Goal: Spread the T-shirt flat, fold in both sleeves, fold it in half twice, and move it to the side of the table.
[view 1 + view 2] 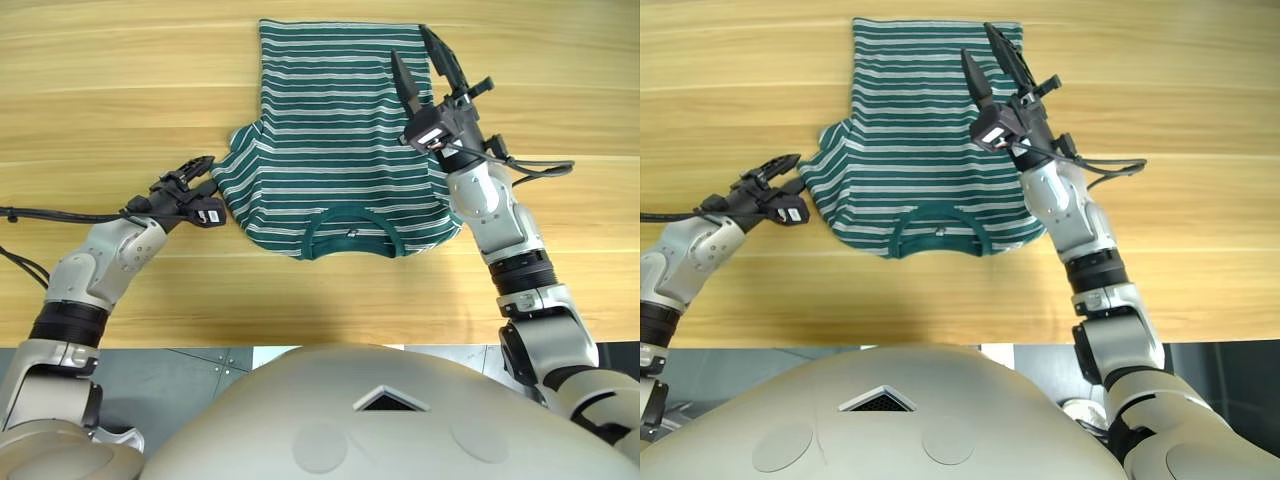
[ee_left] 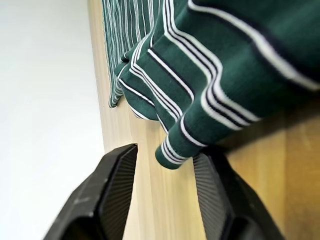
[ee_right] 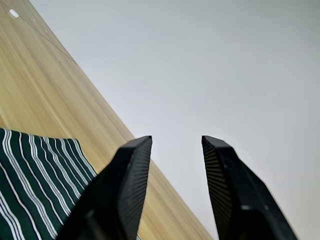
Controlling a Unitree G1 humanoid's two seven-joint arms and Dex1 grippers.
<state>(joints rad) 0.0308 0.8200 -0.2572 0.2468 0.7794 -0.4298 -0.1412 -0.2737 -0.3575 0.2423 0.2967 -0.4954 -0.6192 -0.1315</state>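
A green T-shirt (image 1: 330, 140) with white stripes lies on the wooden table (image 1: 110, 90), collar (image 1: 350, 222) toward me. Its left sleeve (image 1: 236, 152) sticks out to the side; the right side looks folded in. My left gripper (image 1: 208, 167) sits low on the table at that sleeve's edge. It is open, and the left wrist view shows the sleeve hem (image 2: 172, 152) hanging between its fingers (image 2: 117, 175). My right gripper (image 1: 420, 62) is raised over the shirt's far right part, open, with nothing between its fingers (image 3: 132, 170).
Bare wood stretches to the left and right of the shirt and along the near edge (image 1: 300, 345). Grey floor (image 1: 190, 375) shows below the table's front edge. Black cables (image 1: 60, 214) trail from both wrists.
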